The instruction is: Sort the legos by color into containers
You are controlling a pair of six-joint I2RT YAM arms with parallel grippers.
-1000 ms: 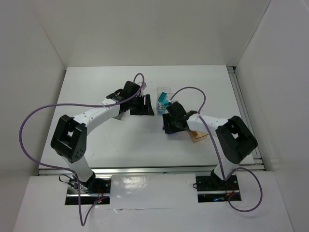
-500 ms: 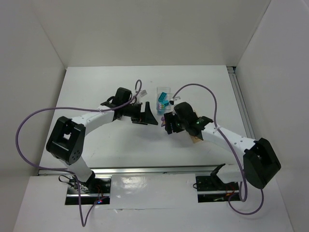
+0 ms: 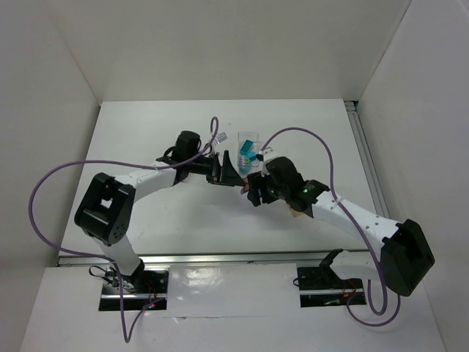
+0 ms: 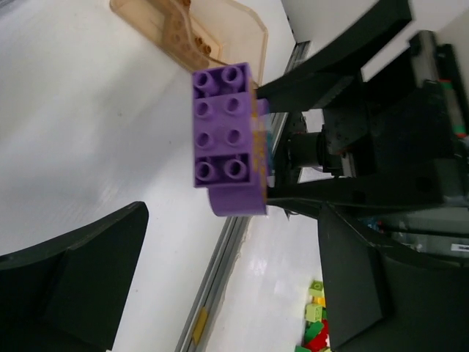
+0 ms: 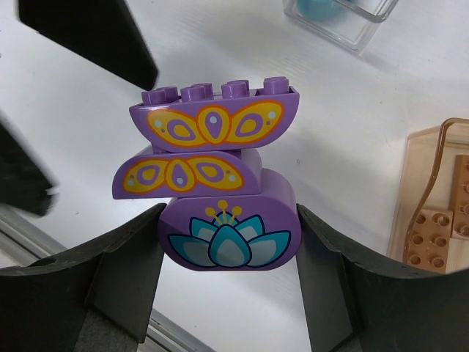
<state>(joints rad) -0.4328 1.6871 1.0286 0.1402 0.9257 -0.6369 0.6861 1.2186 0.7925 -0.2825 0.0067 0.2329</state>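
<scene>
My right gripper (image 5: 229,220) is shut on a stack of purple legos (image 5: 212,176) printed with butterfly wings and a lotus, and holds it above the table. The stack also shows in the left wrist view (image 4: 226,128), studs facing the camera. My left gripper (image 4: 234,242) is open and empty, with its fingers (image 5: 88,37) close beside the stack and not touching it. In the top view the left gripper (image 3: 226,170) and the right gripper (image 3: 251,189) meet mid-table. The clear bin (image 3: 249,147) holds teal bricks. The orange bin (image 5: 440,191) holds orange bricks. No dark grey bin shows clearly.
The orange bin (image 3: 297,210) lies mostly under my right arm, and the clear bin (image 5: 344,18) sits just beyond the grippers. The table's near rail (image 4: 220,279) runs below the grippers. Loose green, red and yellow bricks (image 4: 316,326) lie beyond that rail.
My left gripper has moved right and a little nearer, up to the purple stack. My right arm has stretched out while its gripper stayed near the middle, still holding the stack.
</scene>
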